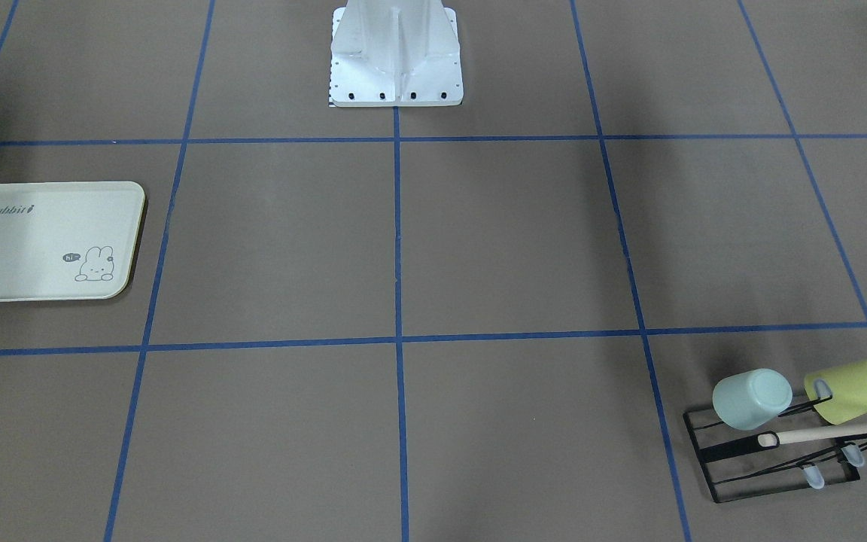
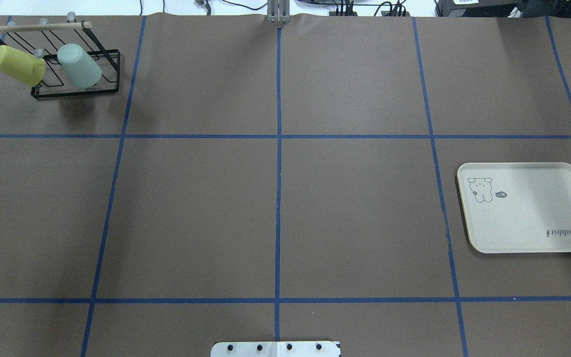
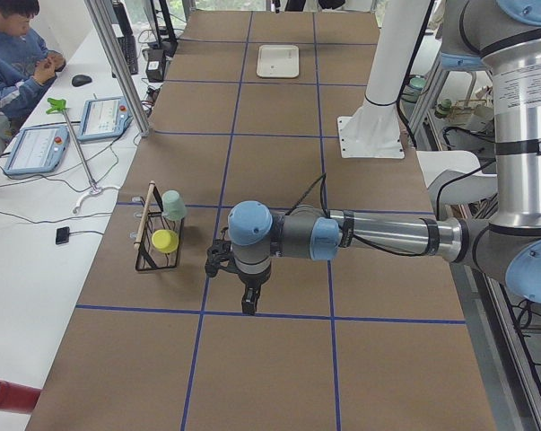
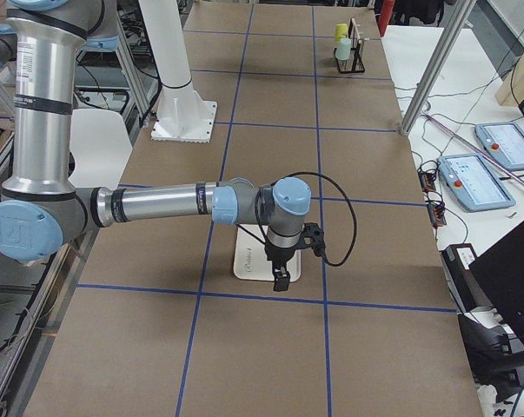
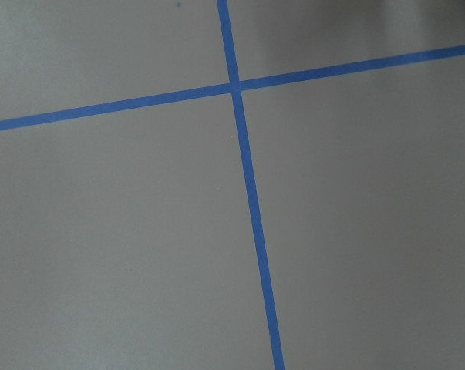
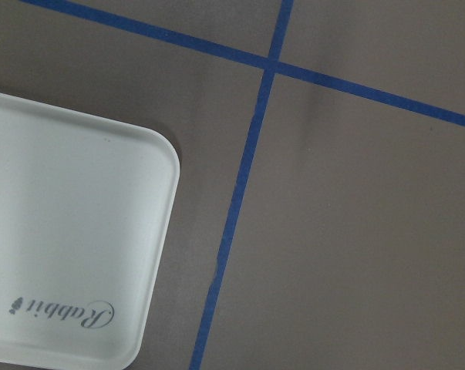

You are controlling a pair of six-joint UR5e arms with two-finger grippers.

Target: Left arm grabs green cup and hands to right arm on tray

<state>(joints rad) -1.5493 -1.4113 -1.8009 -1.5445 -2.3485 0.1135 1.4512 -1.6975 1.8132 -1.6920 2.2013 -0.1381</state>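
Observation:
The green cup (image 1: 752,399) is pale mint and hangs tilted on a black wire rack (image 1: 749,467) at the table's far left corner (image 2: 80,65). The cream tray (image 2: 528,208) with "Rabbit" lettering lies empty on the right side and shows in the right wrist view (image 6: 62,247). My left gripper (image 3: 249,305) hangs above bare table, to the right of the rack and apart from the cup (image 3: 173,205). My right gripper (image 4: 281,280) hangs above bare table beside the tray. Both grippers show only in the side views, so I cannot tell whether they are open or shut.
A yellow-green cup (image 1: 851,390) hangs on the same rack beside the green one, under a wooden bar (image 2: 32,28). The white robot base (image 1: 396,56) stands at the table's near middle edge. Blue tape lines grid the brown table. An operator (image 3: 10,54) sits beyond the rack side.

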